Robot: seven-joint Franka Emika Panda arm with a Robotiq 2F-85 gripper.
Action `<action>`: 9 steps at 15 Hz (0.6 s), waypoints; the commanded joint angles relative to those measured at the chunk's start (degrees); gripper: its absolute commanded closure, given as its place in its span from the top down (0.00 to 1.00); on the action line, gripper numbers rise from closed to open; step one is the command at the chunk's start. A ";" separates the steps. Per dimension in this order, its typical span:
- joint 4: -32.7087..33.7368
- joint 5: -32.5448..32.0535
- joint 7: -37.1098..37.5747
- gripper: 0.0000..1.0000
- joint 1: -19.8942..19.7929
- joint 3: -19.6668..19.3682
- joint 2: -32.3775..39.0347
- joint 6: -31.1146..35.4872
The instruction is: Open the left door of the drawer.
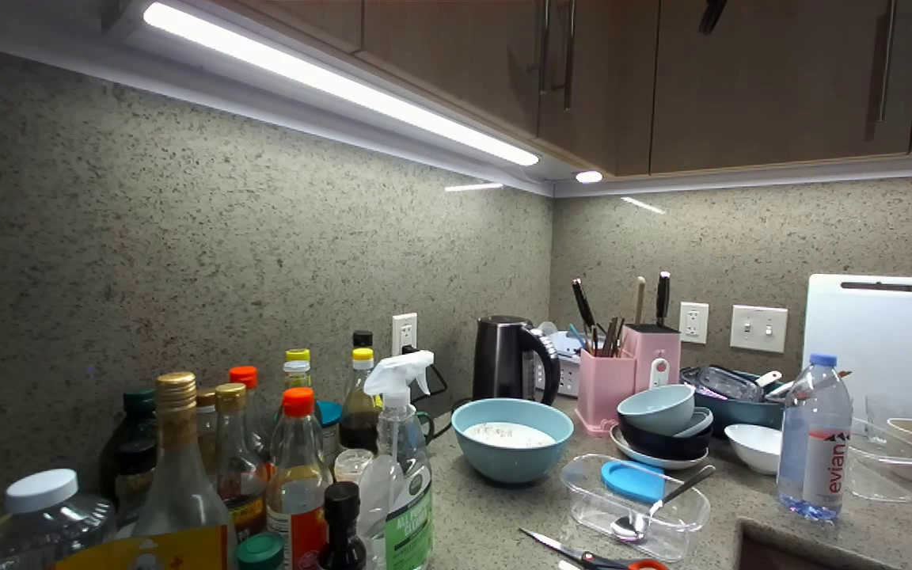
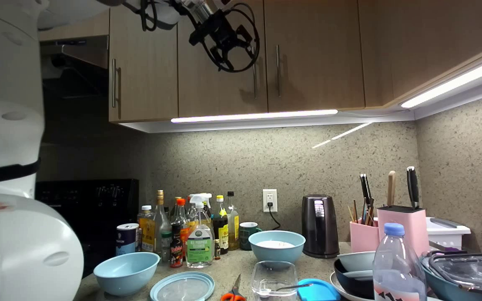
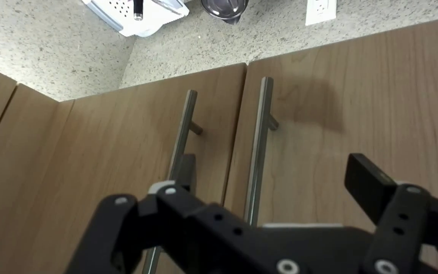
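Above the table (image 1: 480,507), in the wall cabinet (image 2: 316,75), the left door (image 2: 220,92) is shut; only a thin line divides it from the neighbouring door (image 3: 135,125). The opening, therefore, seems not yet begun. The end effector (image 3: 274,167) is near, in front of this door, its fingers (image 3: 371,184) wide apart, and it has hold of nothing. In the wrist view, the metal handle (image 3: 257,152) of the left door appears between the fingers, but whether it is deep enough for a grip cannot be told. What remains, it seems, is to close on the handle and then to pull the door outward.

As for the containers, the light blue bowl (image 1: 513,467) contains something white (image 1: 507,435). In the clear plastic box (image 1: 666,546) lies a spoon (image 1: 650,513), its end over the rim. The pink holder (image 1: 606,388) has thin brown sticks (image 1: 609,340), and in the pink block (image 1: 652,356) stands a black-handled knife (image 1: 663,297).
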 commanded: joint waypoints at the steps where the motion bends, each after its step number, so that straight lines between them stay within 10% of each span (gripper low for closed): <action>1: 5.71 0.89 -2.74 1.00 0.58 0.59 4.71 -0.95; 9: 4.80 0.12 -0.60 1.00 0.18 0.61 4.95 -0.01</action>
